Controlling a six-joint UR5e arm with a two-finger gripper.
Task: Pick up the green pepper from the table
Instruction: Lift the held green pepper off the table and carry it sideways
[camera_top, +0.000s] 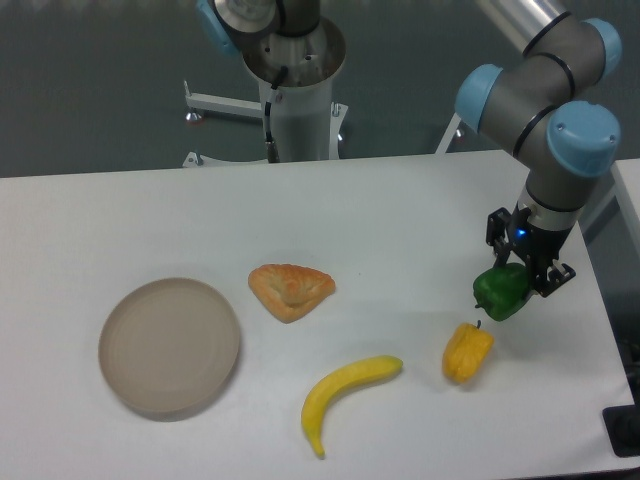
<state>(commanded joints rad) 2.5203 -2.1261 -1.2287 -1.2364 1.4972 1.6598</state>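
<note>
The green pepper (501, 292), small, glossy and dark green, hangs at the right side of the white table (120, 220). My gripper (522, 280) comes down on it from above and is shut on it. The black fingers (545, 278) clamp the pepper's upper part, so its top is partly hidden. The pepper hangs just above and to the right of the yellow pepper (467, 352); whether it touches the tabletop I cannot tell.
A curved banana (345, 393) lies at the front centre. A golden pastry (290, 289) sits mid-table, and a round beige plate (170, 346) is at the front left. The table's right edge runs close behind the gripper.
</note>
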